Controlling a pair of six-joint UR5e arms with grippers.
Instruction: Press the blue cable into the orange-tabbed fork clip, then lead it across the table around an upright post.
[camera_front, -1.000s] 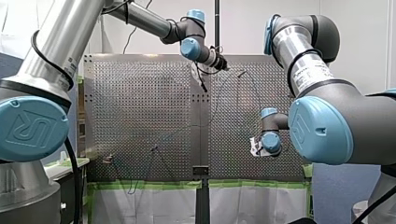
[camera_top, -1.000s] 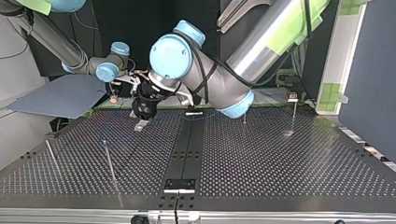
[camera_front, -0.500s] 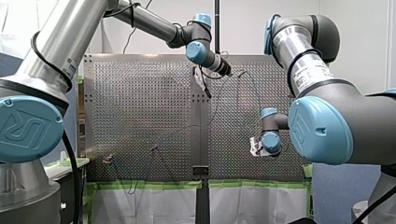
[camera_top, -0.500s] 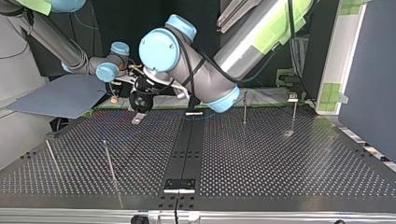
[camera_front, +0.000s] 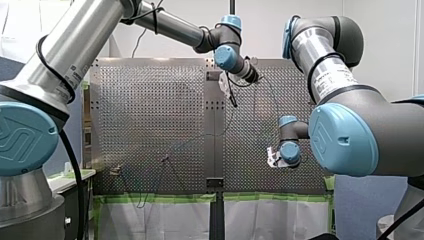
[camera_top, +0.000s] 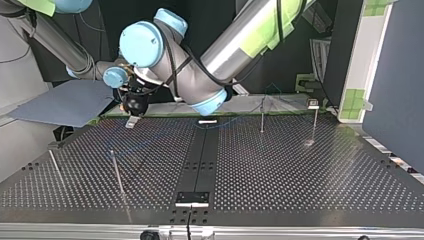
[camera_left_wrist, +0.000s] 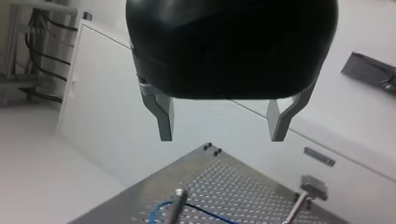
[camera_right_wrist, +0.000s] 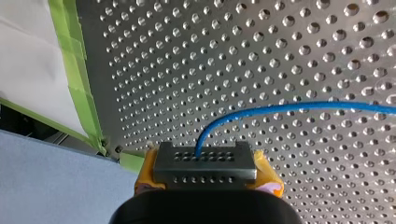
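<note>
The right pincer (camera_right_wrist: 207, 164) grips the blue cable (camera_right_wrist: 289, 108) just over the tabletop (camera_right_wrist: 280, 46) at the front view's right, the left pincer (camera_left_wrist: 222, 134) hangs open and empty higher up, so routing looks unfinished.

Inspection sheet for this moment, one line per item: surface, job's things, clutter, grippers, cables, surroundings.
Surface: perforated table, with a dark strip down its middle.
Job's things: blue cable runs from the right gripper out over the holes; upright post stands with others in the top view.
Clutter: nothing seen.
Grippers: left gripper open, nothing between its fingers; right gripper shut on the blue cable, yellow pads showing.
Cables: black cable hangs beside my left arm's base.
Surroundings: green tape along the table edge; blue-grey sheet beside it.
</note>
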